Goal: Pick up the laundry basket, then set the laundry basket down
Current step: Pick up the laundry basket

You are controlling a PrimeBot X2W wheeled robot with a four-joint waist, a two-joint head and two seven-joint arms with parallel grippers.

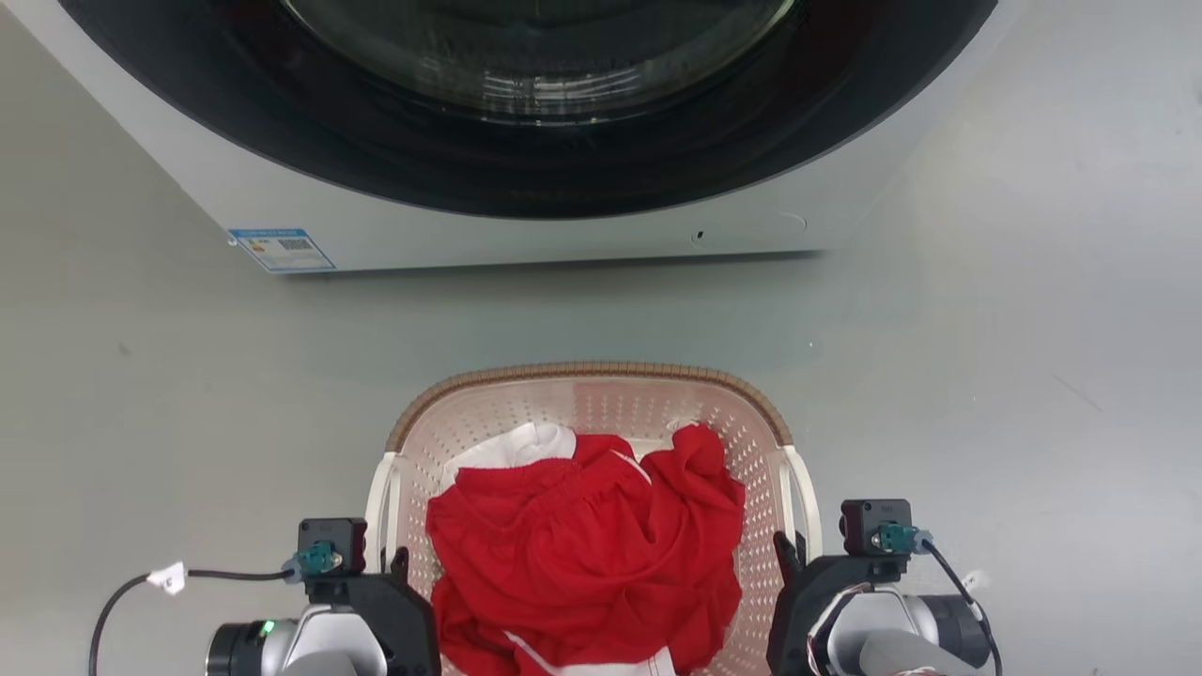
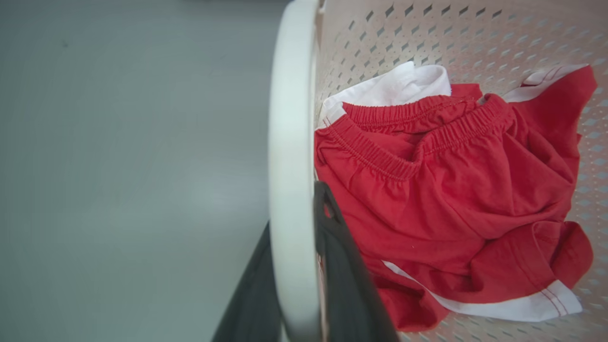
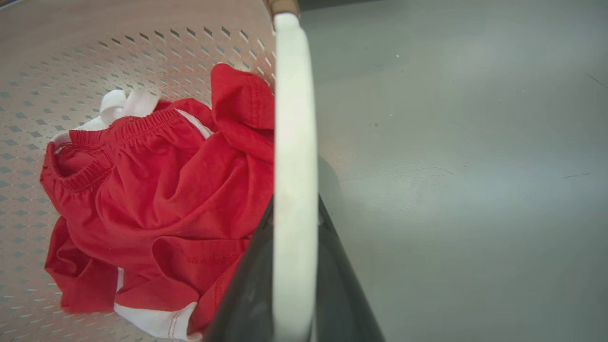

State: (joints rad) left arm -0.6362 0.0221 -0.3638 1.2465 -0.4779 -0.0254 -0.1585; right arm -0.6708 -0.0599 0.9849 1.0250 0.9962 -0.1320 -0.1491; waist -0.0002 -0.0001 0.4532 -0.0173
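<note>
Grey floor [image 1: 141, 376] spread before the washer [image 1: 526, 239], with the laundry basket [image 1: 582, 399] of red clothes [image 1: 582, 545] near the washer's front, between both hands. The left hand [image 1: 392, 561] pinched its left white handle [image 2: 289, 142] and the right hand [image 1: 791, 549] pinched its right white handle [image 3: 294, 118], dark fingers straddling each.

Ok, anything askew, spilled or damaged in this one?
Nothing stands out. The laundry basket looks level in front of the washer, its rim and perforated wall intact. The red and white clothes are bunched inside it, none over the rim. The left gripper clasps the left handle, the right gripper the right handle.
</note>
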